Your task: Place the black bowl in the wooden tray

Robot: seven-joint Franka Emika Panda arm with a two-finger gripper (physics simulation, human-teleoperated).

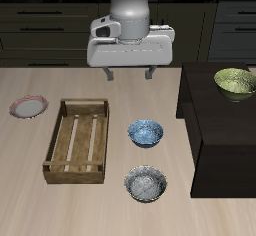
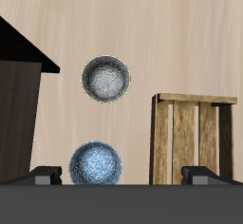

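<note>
The black bowl (image 1: 146, 184), dark outside and speckled grey inside, sits on the table near the front edge, beside the wooden tray (image 1: 77, 140). It also shows in the wrist view (image 2: 105, 79), upright and empty. The wooden tray also shows in the wrist view (image 2: 195, 138) and holds nothing. My gripper (image 1: 129, 75) hangs high over the back of the table, open and empty, well away from the bowl. In the wrist view the gripper (image 2: 121, 177) shows its two fingertips (image 2: 43, 177) set wide apart.
A blue patterned bowl (image 1: 145, 132) stands between my gripper and the black bowl, and shows in the wrist view (image 2: 96, 163). A green bowl (image 1: 234, 81) rests on a dark raised block (image 1: 220, 140). A pink plate (image 1: 29, 107) lies to the left of the tray.
</note>
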